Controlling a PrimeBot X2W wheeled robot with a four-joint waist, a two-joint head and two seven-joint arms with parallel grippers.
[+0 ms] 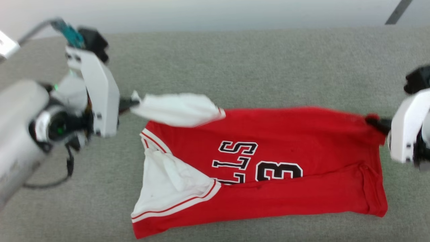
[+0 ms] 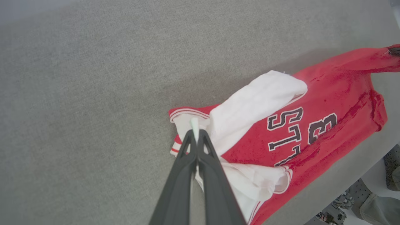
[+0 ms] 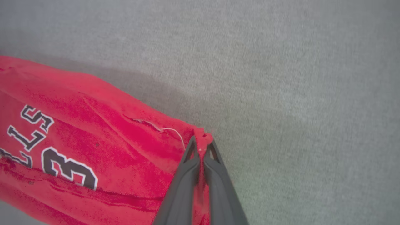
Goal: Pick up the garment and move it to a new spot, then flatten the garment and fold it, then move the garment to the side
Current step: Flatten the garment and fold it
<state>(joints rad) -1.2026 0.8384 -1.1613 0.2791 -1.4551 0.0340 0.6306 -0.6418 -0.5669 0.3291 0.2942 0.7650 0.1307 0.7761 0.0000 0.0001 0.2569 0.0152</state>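
We see the garment (image 1: 289,141) lying chest-up in the middle of the grey worktop (image 1: 235,60), collar end toward the robot's left and hem end toward its right. The left gripper (image 1: 127,103) has its fingers closed on the tip of the far white sleeve (image 1: 178,109). In the left wrist view a sliver of white cloth is pinched between them, and the sleeve is drawn out leftward and raised off the body of the shirt. The right gripper (image 1: 378,123) has its fingers clamped on the far hem corner (image 3: 203,139), with red cloth bunched between the tips.

Why this hold: the two grips sit at opposite ends of the far long edge, so pulling apart keeps that edge taut and straight. The edge looks lifted, with a shadow under it on the worktop. The near long edge (image 1: 302,198) is already turned in, a red band covering the bottom of the black lettering (image 1: 278,169). The near sleeve (image 1: 168,181) lies rumpled on top at the collar end.

We judge this as the fold stage, with the far edge likely to be laid over toward the near side.

Risk: the sleeve is only pinched at its tip and is slacker than the hem, so the shoulder may lag or the fold may skew.
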